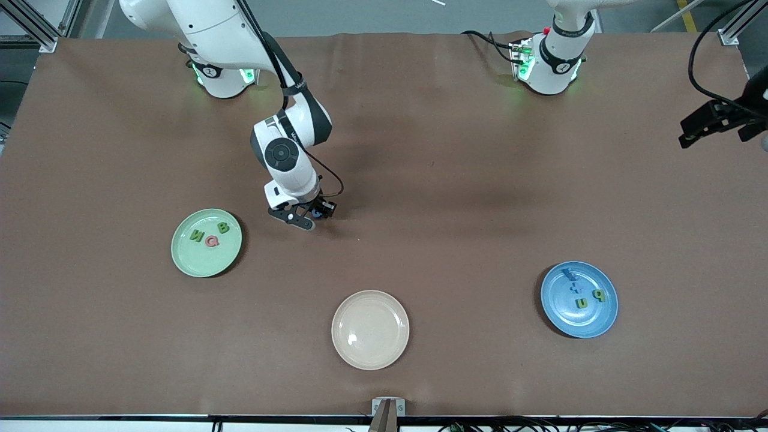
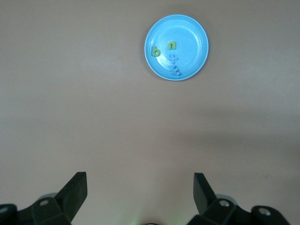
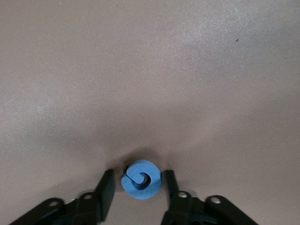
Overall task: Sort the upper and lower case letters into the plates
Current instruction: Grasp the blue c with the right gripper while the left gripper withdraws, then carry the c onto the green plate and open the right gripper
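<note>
A blue G [image 3: 140, 179] lies flat on the brown table, and in the front view the G [image 1: 316, 214] shows beside the mint green plate [image 1: 186, 258]. My right gripper [image 3: 138, 172] is down at it, one finger on each side with a slim gap on both; the same gripper [image 1: 303, 219] hides most of the letter from the front. On the mint plate lie a green N [image 1: 197, 235], a green B [image 1: 223, 227] and a pink Q [image 1: 211, 241]. The blue plate [image 1: 591, 321] holds a blue m [image 1: 569, 275], a cross [image 1: 575, 287], a u [image 1: 581, 303] and a q [image 1: 598, 294]. My left gripper [image 2: 140, 174] waits open and empty, high at its end of the table.
A cream-beige plate [image 1: 370, 330] with nothing on it sits near the front edge, between the two coloured plates. In the left wrist view the blue plate [image 2: 192, 33] is seen from well above.
</note>
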{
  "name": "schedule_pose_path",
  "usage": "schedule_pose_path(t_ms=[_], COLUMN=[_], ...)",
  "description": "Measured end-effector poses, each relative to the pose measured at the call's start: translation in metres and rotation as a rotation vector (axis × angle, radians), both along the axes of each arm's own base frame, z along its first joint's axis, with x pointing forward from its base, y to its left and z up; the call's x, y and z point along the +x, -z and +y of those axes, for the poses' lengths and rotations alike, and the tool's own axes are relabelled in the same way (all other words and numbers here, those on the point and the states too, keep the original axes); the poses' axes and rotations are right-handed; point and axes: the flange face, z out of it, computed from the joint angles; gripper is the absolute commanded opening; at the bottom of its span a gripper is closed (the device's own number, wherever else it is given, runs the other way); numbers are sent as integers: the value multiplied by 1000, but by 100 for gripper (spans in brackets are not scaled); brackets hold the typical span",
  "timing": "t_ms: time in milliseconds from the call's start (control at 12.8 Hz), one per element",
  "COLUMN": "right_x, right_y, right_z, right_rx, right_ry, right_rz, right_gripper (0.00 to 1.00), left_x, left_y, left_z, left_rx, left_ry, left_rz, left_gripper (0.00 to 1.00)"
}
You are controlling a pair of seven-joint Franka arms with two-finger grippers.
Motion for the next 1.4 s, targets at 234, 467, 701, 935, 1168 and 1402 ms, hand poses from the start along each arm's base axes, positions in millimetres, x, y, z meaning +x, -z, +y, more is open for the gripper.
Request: schedule_pose_path(t_ms=[234, 467, 701, 935, 1168, 1402], right_x=[1, 12, 52, 89, 108, 112], right_y=[-1, -4, -27, -57, -60, -57], right_z=[-1, -15, -66, -135, -197, -225], right_rx=[-2, -5, -5, 9, 20, 22], right_ry=[2, 2, -58, -125, -194, -208], right_rz=[2, -10, 7, 48, 49, 51], right_gripper=[0, 0, 0, 0, 0, 1], left_x=[-8, -13, -16, -14, -13, -14], left_y=[1, 2, 0, 3, 6, 10], left_z=[-1, 0, -1, -3, -7, -25], left_rx=[1, 2, 3, 3, 2, -2], left_ry=[2, 1, 5, 10, 17, 51], left_rz=[6, 8, 4, -2, -2, 5], left_gripper=[100, 100, 100, 100, 100, 100])
